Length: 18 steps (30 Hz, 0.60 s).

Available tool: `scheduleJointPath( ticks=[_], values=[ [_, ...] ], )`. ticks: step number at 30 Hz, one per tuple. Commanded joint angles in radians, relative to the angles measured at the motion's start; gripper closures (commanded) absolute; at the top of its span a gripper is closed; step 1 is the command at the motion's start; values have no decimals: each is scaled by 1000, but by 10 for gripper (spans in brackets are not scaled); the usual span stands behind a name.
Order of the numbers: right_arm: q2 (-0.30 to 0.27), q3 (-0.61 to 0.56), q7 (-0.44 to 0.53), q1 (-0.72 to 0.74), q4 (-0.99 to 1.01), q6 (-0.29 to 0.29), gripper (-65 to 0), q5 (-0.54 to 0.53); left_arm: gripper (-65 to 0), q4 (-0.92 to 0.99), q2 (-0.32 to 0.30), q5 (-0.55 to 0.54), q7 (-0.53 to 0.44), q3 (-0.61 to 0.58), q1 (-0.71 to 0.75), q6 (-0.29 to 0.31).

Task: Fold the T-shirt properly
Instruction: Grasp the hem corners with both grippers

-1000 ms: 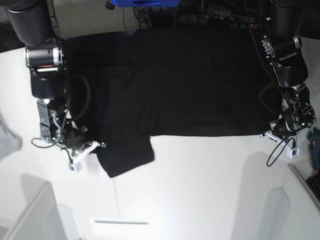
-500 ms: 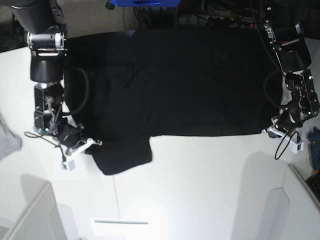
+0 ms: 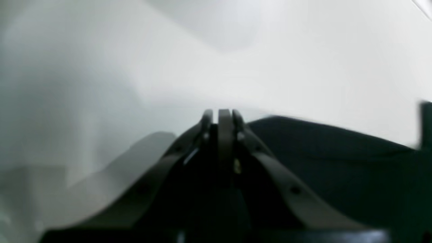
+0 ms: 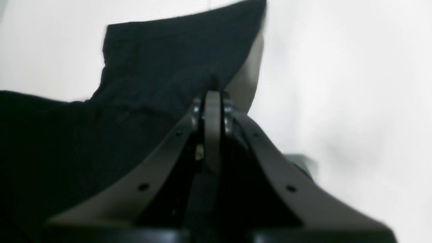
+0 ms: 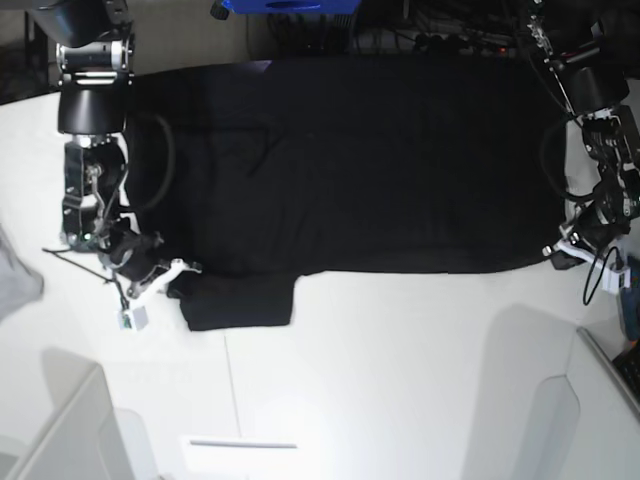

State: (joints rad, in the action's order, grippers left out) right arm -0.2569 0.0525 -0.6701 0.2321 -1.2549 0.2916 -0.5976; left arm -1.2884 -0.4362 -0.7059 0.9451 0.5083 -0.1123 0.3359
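No readable text, labels or numbers in any view.

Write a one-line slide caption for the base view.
Two arms hold the spread black T-shirt at opposite edges on a white table.

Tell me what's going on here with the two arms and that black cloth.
A two-armed robot is working on a black T-shirt spread flat across a white table. The right gripper is shut on the shirt's edge beside the sleeve that sticks out toward the camera. The left gripper is shut at the shirt's opposite corner, apparently pinching the hem. No fold across the body is visible yet; the shirt lies mostly flat.
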Motion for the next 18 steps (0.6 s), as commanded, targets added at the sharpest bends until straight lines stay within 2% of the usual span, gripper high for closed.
scheduleJointPath(
  ticks=[1, 4, 13, 18],
  values=[
    [-11, 11, 20, 13, -29, -1, 0, -15, 0, -43, -20, -21, -7, 8, -10, 7],
    [-11, 65, 20, -21, -61, -41, 0, -17, 0, -106, -20, -27, 44, 13, 4, 7],
    [-12, 88, -30, -92, -190, -50, 0, -18, 0, -216, -19, -31, 61, 17, 81, 9],
    [-2, 182, -89, -132, -276, -52, 0, -20, 0, -231, -20, -105, 61, 88, 142, 9]
  ],
)
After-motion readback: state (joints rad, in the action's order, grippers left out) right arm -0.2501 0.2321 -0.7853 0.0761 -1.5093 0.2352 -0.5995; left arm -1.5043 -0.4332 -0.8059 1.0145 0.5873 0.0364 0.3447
